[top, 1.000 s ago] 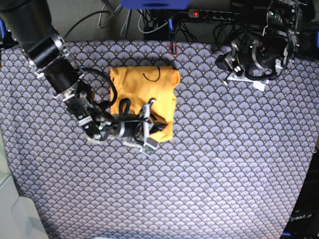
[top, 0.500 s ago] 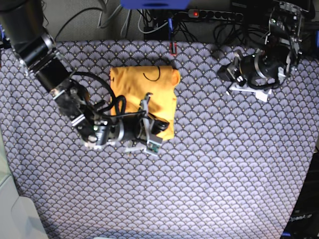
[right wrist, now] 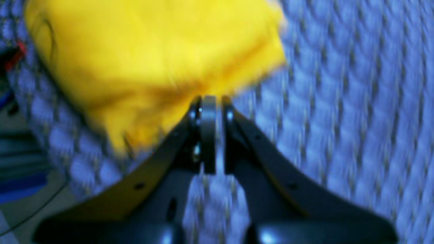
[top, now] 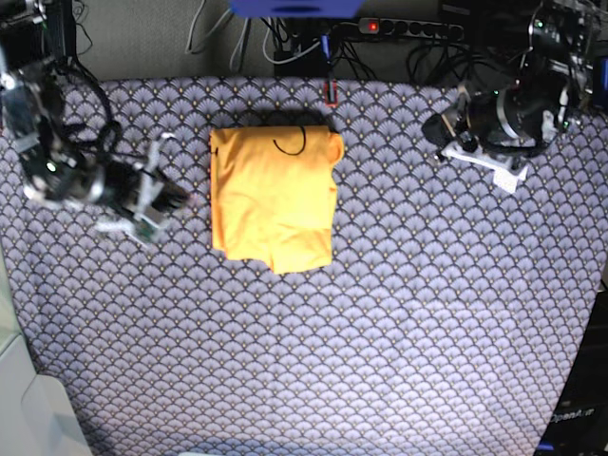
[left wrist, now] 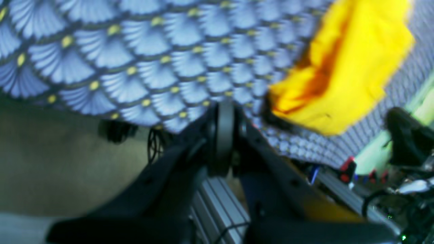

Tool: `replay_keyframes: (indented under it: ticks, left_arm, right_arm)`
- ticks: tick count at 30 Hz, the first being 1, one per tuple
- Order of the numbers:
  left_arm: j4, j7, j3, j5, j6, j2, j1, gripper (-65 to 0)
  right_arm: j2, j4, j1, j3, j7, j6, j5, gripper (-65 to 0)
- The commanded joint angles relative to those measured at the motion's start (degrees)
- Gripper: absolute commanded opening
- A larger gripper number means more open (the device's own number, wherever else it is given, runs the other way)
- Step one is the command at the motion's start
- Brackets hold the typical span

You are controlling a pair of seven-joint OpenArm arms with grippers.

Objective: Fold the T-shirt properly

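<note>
you see the t-shirt (top: 274,198) lying folded on the worktop (top: 399,323), a little behind the middle of it, in a compact rectangle shape. its collar side with the thin dark line (top: 290,144) points to the far edge, and the near edge is not even, one corner hangs lower than the other. the cloth lies flat on the blue-grey scallop cover (top: 142,313) and no claw touches it.

your right claw (top: 180,199) is at the left side of the base view, well above the cover and near the left edge of the t-shirt but apart from it. in the right wrist view the two jaws of the right claw (right wrist: 210,105) stand almost together with only a thin slit, and nothing is between them; the yellow cloth (right wrist: 142,67) is seen just in front, blurred.

your left claw (top: 445,128) is at the far right corner, well apart from the t-shirt. in the left wrist view the left claw (left wrist: 223,112) is closed and empty, and the t-shirt (left wrist: 342,71) shows far off at the upper right.

behind the worktop there is a power strip (top: 408,28) with a red switch and cables.
</note>
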Motion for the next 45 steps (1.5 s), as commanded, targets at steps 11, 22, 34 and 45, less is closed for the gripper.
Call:
replay_keyframes:
  ticks: [11,22,34,45]
  left_arm:
    - [1.79,-5.28,5.13,10.07,-0.25,1.85,9.55,-65.0]
    - [-1.2,-28.49,15.59,29.5,-0.25,3.17,23.26,-65.0]
    - [-26.17,-54.08,31.32,32.23,-0.25,2.73,20.89,-65.0]
    - [-58.61,-65.77,32.29,32.14,-9.26,10.38,13.15,-65.0]
  right_arm:
    - [-3.26,9.07,-32.26,36.69,6.5,0.1,1.11,-63.2]
    - [-18.46,2.57,-43.08,48.03,19.77,0.1,-14.45,-63.3]
    - [-32.88,-12.55,-41.41,54.36,39.11,0.1,-32.12,-64.0]
    - [-33.32,-38.4,-31.3,63.68,45.53,0.1,-44.08,-64.8]
